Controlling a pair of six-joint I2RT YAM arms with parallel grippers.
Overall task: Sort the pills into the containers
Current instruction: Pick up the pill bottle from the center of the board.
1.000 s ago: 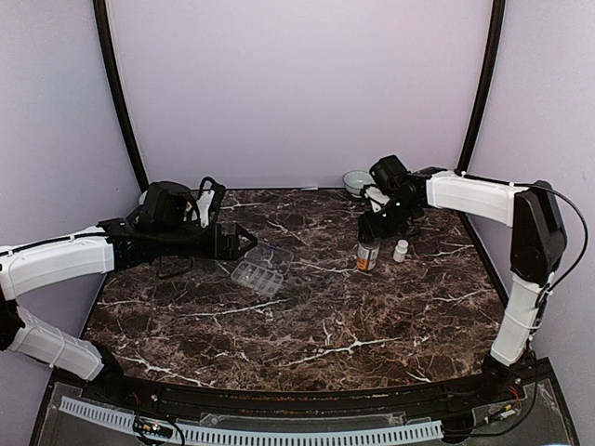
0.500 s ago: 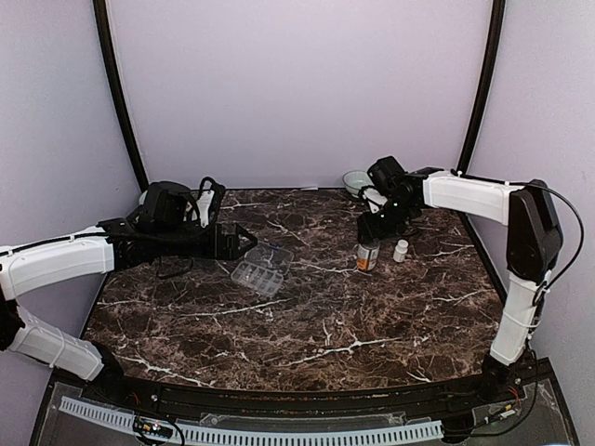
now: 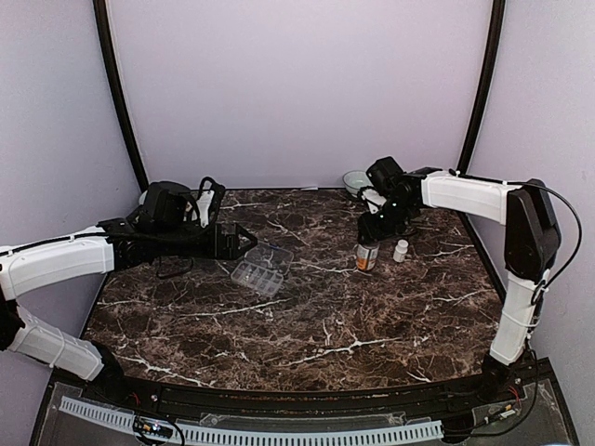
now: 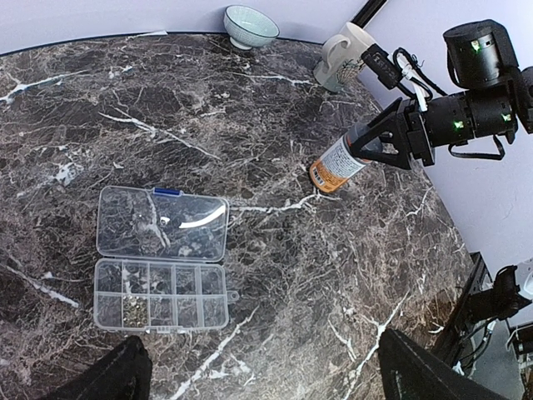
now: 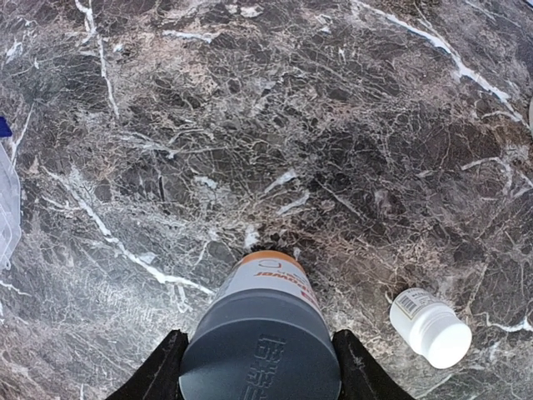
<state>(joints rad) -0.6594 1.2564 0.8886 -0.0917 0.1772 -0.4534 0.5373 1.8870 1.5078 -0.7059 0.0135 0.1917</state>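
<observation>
The clear organizer box (image 3: 260, 269) lies open left of the table's centre, its lid (image 4: 162, 222) folded back. A few small pills (image 4: 131, 310) sit in one compartment of its tray (image 4: 161, 294). An orange-and-white pill bottle (image 3: 368, 255) with a grey cap (image 5: 265, 350) stands upright at the right. My right gripper (image 5: 258, 346) reaches down over it with a finger pressed against each side of the cap. My left gripper (image 4: 266, 367) hovers wide open just left of the box, holding nothing.
A small white bottle (image 5: 431, 327) stands just right of the orange one. A pale bowl (image 3: 355, 180) sits at the back edge, with a white mug (image 4: 343, 57) near it. The table is dark marble (image 3: 316, 325), with curtain walls on three sides.
The right gripper's fingers have closed in onto the bottle's cap and the wrist has edged slightly left. The left arm and the box have not moved.
</observation>
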